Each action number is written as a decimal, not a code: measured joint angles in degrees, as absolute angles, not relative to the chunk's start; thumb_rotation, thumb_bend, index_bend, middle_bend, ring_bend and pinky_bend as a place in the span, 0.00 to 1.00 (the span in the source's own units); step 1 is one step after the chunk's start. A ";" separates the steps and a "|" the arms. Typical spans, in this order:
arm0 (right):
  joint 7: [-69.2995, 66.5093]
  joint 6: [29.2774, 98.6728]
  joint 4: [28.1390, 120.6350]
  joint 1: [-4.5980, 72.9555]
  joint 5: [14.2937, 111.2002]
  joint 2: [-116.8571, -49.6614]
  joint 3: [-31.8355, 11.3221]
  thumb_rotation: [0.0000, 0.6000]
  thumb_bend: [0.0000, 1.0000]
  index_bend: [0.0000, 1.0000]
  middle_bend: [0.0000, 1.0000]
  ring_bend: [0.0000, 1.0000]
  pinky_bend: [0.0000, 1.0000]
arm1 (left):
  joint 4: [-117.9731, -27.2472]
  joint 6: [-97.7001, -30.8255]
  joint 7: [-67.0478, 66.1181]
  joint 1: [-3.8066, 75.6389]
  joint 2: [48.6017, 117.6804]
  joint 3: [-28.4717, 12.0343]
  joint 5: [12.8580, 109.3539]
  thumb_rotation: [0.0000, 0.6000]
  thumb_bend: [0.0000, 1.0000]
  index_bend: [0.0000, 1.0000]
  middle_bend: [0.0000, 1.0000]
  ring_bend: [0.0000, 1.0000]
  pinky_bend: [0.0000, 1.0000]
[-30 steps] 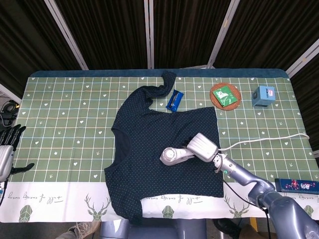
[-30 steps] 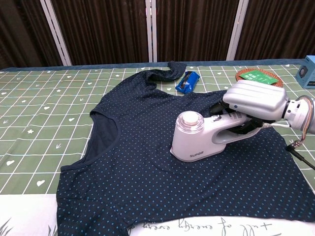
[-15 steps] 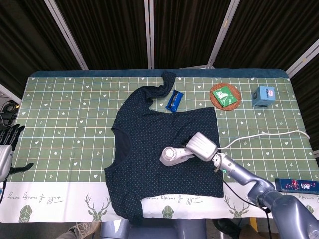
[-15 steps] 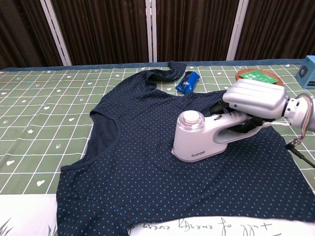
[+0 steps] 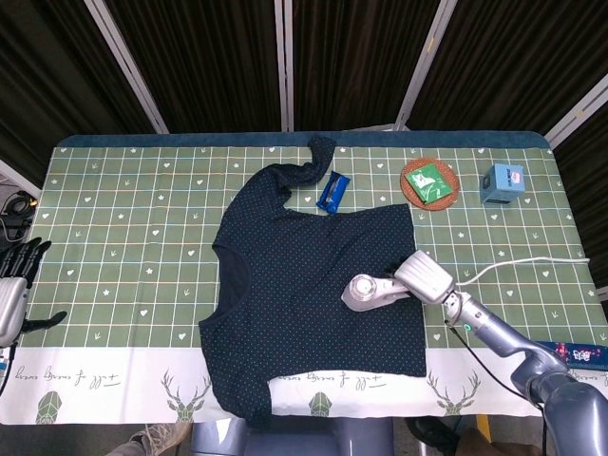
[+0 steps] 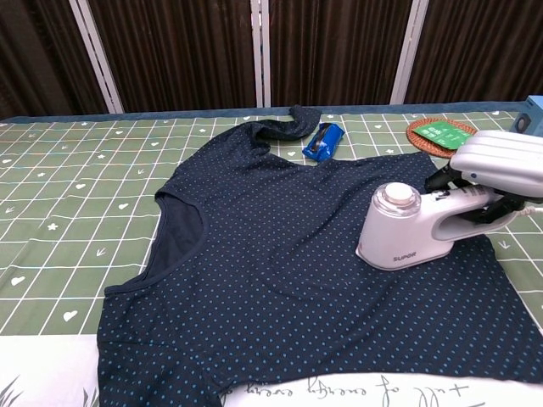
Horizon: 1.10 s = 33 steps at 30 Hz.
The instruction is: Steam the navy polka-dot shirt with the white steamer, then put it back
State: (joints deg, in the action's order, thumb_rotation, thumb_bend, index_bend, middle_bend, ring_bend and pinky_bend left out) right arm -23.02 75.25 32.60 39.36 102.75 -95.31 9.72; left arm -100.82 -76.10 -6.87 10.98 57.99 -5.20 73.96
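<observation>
The navy polka-dot shirt [image 5: 304, 275] [image 6: 280, 246] lies spread flat across the middle of the table. The white steamer [image 5: 370, 291] [image 6: 407, 227] stands on the shirt's right half, near its right edge. My right hand [image 5: 425, 275] [image 6: 501, 174] grips the steamer's handle from the right. Its cord [image 5: 522, 263] trails off to the table's right side. My left hand [image 5: 17, 275] hangs off the table's left edge, fingers apart, holding nothing; the chest view does not show it.
A blue packet [image 5: 332, 191] [image 6: 323, 141] lies beside the shirt's far sleeve. A round coaster with a green card [image 5: 429, 182] [image 6: 441, 131] and a small blue box [image 5: 502, 182] sit at the back right. A dark blue box [image 5: 579, 353] rests at the right front edge.
My right hand has slid the steamer to the right across the shirt, from its middle toward its right edge. The left hand has not moved.
</observation>
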 measured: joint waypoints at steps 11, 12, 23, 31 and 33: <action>-22.49 75.36 34.67 40.79 103.45 -96.20 9.26 1.00 0.75 0.76 0.71 0.69 0.91 | -100.96 -76.26 -6.77 10.96 57.89 -5.22 74.08 1.00 0.00 0.00 0.00 0.00 0.00; -22.20 75.27 35.23 41.04 103.60 -96.40 9.23 1.00 0.75 0.76 0.71 0.69 0.91 | -100.93 -76.25 -6.71 10.95 57.88 -5.23 74.06 1.00 0.00 0.00 0.00 0.00 0.00; -17.90 74.26 40.59 44.33 104.46 -98.13 7.67 1.00 0.76 0.76 0.71 0.69 0.91 | -100.54 -76.00 -6.52 11.03 57.89 -5.26 73.87 1.00 0.00 0.00 0.00 0.00 0.00; -15.02 72.69 43.41 45.76 104.52 -98.62 6.90 1.00 0.76 0.76 0.71 0.69 0.91 | -100.35 -75.98 -6.17 11.00 57.80 -5.35 73.67 1.00 0.00 0.00 0.00 0.00 0.00; -15.02 72.40 43.19 45.43 104.16 -98.26 6.96 1.00 0.76 0.76 0.71 0.69 0.91 | -100.25 -75.94 -6.10 10.99 57.77 -5.35 73.59 1.00 0.00 0.00 0.00 0.00 0.00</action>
